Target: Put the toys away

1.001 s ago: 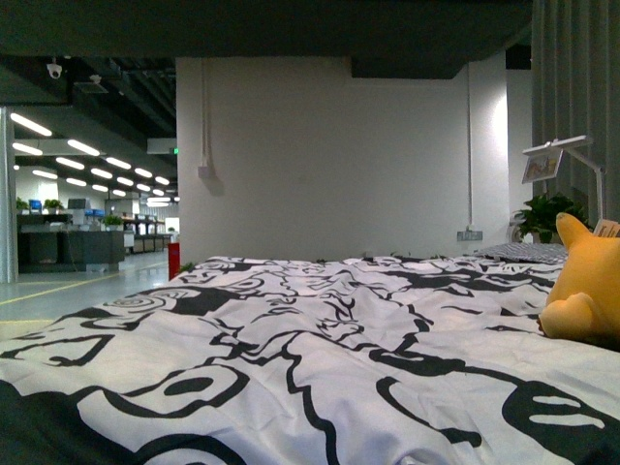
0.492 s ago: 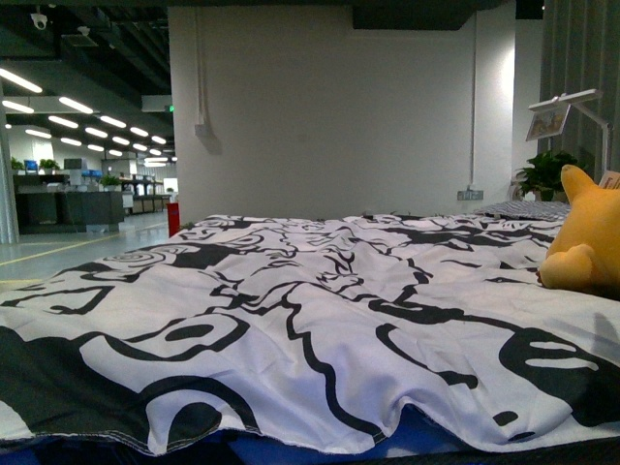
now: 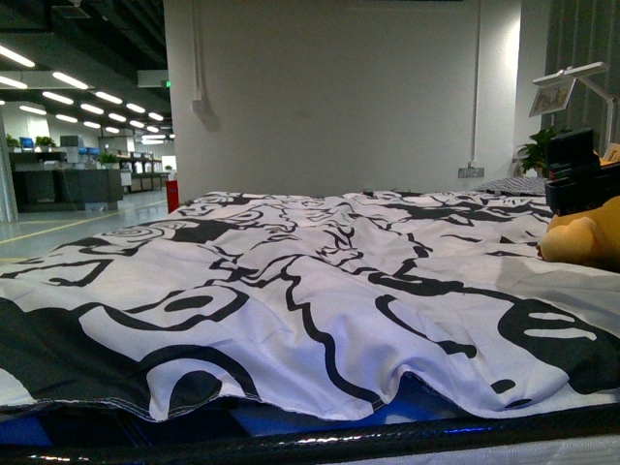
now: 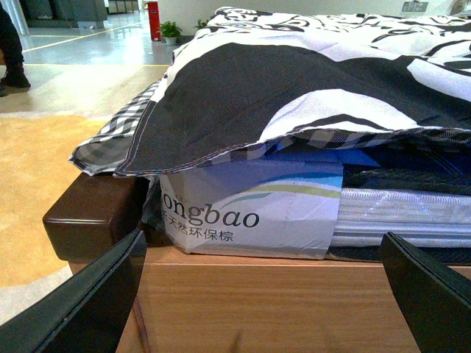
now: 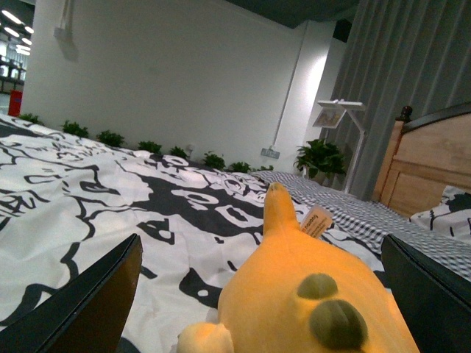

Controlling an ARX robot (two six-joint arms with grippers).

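Reaching in since a second ago, the right gripper (image 3: 579,186) now shows just above the plush toy (image 3: 587,240), which lies on the patterned bedcover (image 3: 310,291) at the far right; a grasp looks near. Its jaws stand wide apart, flanking the toy, holding nothing. The left gripper (image 4: 261,279) hangs spread wide by the mattress (image 4: 254,213), empty
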